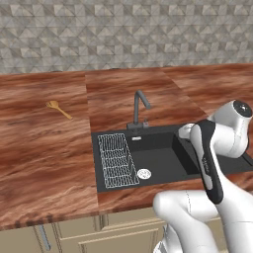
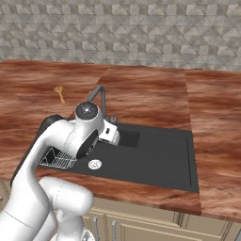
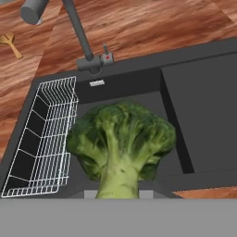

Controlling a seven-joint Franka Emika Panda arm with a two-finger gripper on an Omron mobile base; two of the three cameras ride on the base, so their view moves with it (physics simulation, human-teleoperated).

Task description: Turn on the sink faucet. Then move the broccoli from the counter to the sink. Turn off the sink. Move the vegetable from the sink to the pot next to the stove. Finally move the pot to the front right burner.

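Left base view: arm bent over sink (image 1: 163, 163), hand hidden behind forearm; basin floor bare beside wire rack (image 1: 117, 160).
Right base view: faucet (image 2: 100, 96) close behind wrist; sink's right side open.
Hand view: broccoli (image 3: 121, 141) stem-first against gripper, above basin; jaws pinched narrow on stem, fingertips hidden.
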